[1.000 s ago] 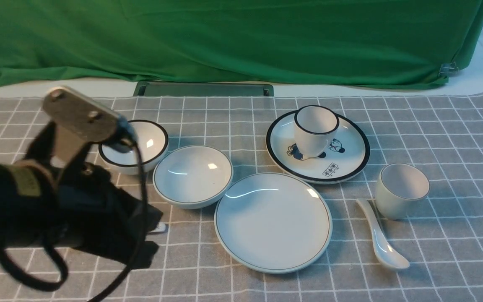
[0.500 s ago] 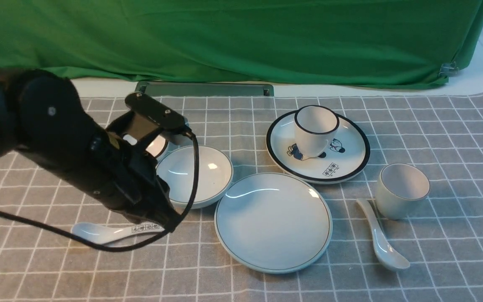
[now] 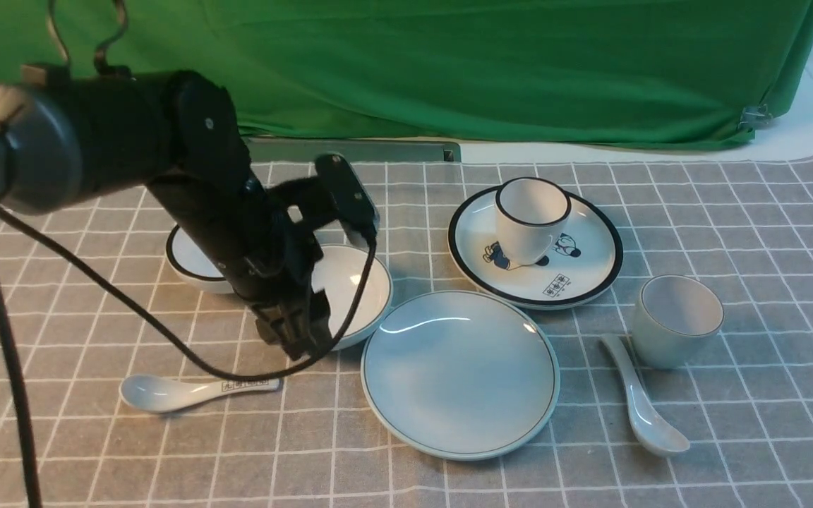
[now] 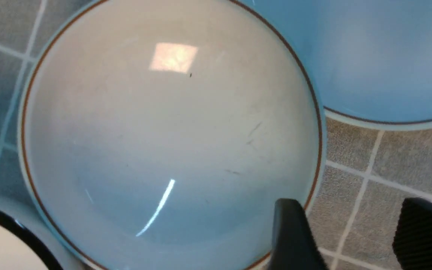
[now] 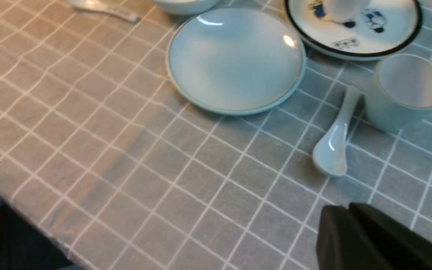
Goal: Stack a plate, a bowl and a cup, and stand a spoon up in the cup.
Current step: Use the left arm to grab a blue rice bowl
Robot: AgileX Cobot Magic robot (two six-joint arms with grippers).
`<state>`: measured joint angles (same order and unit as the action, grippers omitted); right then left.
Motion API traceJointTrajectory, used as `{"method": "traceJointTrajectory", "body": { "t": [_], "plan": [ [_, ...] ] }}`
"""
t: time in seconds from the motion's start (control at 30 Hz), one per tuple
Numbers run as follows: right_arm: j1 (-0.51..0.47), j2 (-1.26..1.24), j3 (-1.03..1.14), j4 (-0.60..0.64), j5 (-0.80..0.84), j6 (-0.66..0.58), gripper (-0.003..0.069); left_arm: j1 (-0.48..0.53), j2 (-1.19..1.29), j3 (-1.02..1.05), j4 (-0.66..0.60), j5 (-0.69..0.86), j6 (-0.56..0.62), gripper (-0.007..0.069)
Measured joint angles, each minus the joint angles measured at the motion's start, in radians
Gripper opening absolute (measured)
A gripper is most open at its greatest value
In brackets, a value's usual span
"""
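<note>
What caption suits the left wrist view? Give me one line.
Open left pincer poised at the rim of the bowl, plate alongside.

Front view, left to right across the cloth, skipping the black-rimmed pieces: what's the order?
printed-handle spoon → bowl → plate → plain spoon → cup
</note>
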<state>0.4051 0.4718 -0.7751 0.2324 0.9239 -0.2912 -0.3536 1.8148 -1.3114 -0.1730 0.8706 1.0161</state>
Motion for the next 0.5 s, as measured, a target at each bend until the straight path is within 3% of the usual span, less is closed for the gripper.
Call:
{"method": "traceJointTrajectory", "body": {
  "t": [0.13,0.23,0.33,0.47,0.5],
  "plan": [
    [0.03,0.004,0.0,-0.003,0.0,0.007,0.0069,0.0,0.037,0.0,0.029,-0.066,0.048,0.0454],
    [0.033,0.004,0.0,-0.003,0.0,0.02,0.0069,0.0,0.066,0.0,0.038,-0.106,0.072,0.0446],
    [0.035,0.004,0.0,-0.001,0.0,0.025,0.0069,0.0,0.089,0.0,0.044,-0.139,0.079,0.0403],
    [0.036,0.004,0.0,0.015,0.0,0.035,0.0069,0.0,0.129,0.0,0.048,-0.144,0.114,0.0244],
    [0.036,0.004,0.0,0.017,0.0,0.035,0.0069,0.0,0.132,0.0,0.048,-0.141,0.117,0.0235]
  ]
}}
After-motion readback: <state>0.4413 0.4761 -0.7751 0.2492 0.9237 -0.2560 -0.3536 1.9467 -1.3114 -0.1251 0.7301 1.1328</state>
